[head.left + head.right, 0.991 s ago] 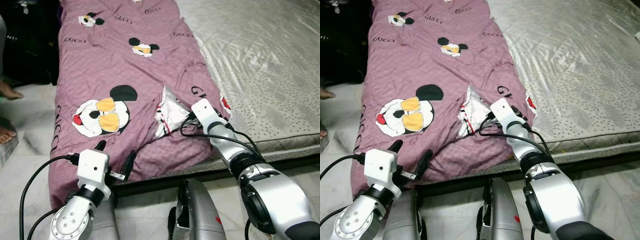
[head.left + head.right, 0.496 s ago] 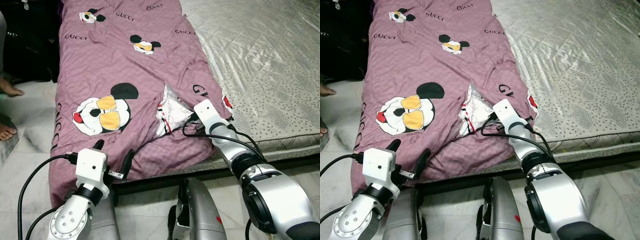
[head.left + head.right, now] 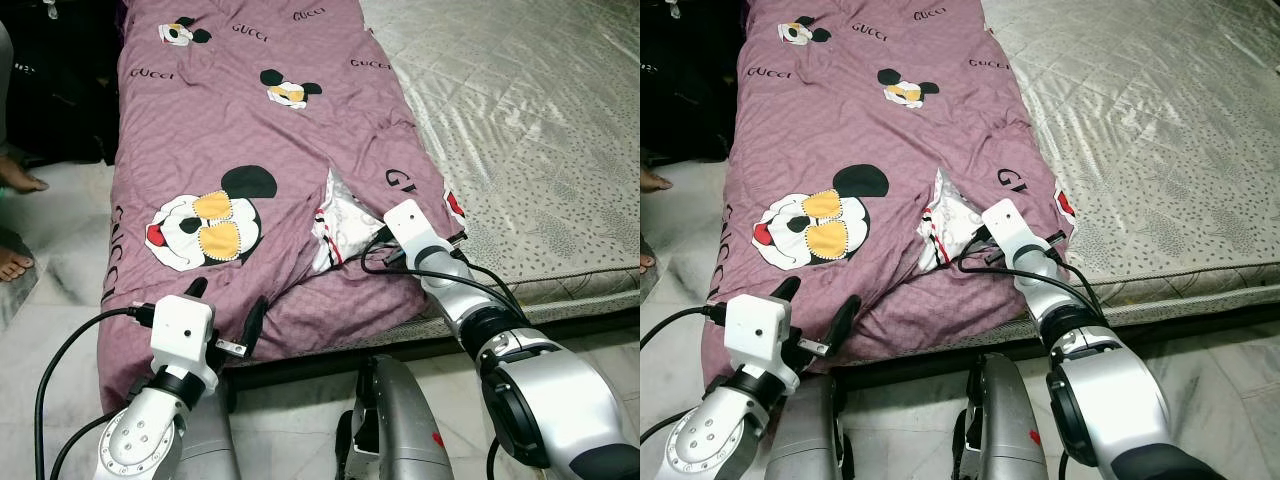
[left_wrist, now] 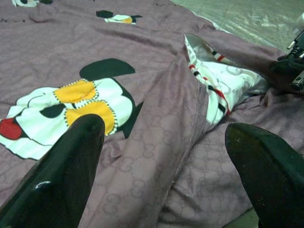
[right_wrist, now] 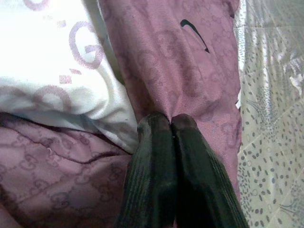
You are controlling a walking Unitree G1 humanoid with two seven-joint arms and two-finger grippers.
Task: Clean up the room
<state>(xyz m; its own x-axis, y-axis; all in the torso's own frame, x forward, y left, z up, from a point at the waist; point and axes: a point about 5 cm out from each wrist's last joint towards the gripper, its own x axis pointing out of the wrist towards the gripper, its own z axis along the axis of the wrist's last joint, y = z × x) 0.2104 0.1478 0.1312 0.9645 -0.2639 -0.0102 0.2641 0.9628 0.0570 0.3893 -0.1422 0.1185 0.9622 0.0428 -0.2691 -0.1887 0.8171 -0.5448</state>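
right fingers (image 5: 170, 124) pinched shut on blanket (image 3: 250, 130) fold at bed (image 3: 540, 130) edge | left fingers (image 4: 90, 137) wide open, empty | risk: thin pinch slips when pulled

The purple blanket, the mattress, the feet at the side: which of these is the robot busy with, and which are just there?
Busy with:
- purple blanket, pinched in the right gripper
- left gripper, open over the blanket's near edge

Just there:
- grey mattress
- a person's bare feet on the floor
- dark bags
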